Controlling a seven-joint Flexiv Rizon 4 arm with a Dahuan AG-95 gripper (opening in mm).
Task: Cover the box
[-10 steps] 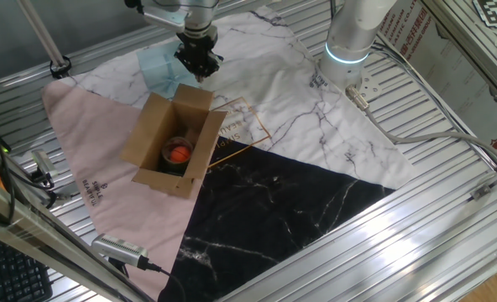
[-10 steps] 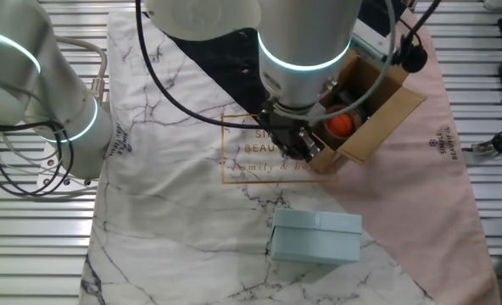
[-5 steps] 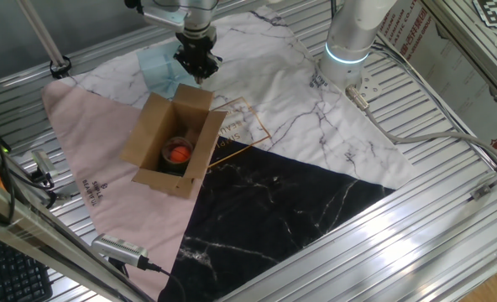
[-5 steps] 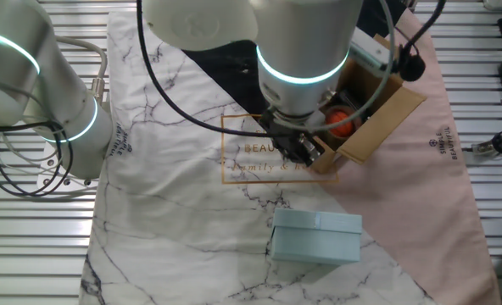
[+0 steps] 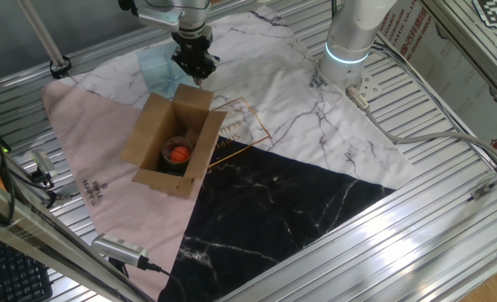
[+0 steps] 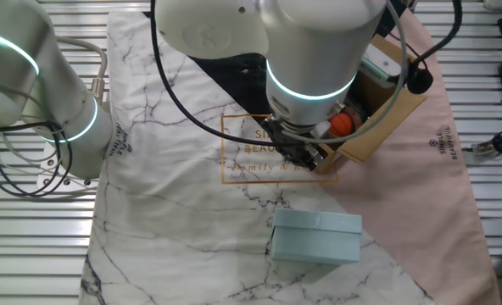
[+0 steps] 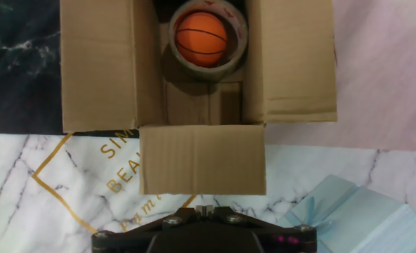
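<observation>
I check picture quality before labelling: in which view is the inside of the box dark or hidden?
Hand view: sharp, the box interior shadowed around the orange ball. The other fixed view: the arm hides most of the box. One fixed view: evenly lit.

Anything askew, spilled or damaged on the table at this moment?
Nothing looks damaged or spilled. The box stands open, flaps folded outward, with an orange ball inside a tape roll. The pale blue box lies apart on the cloth.
</observation>
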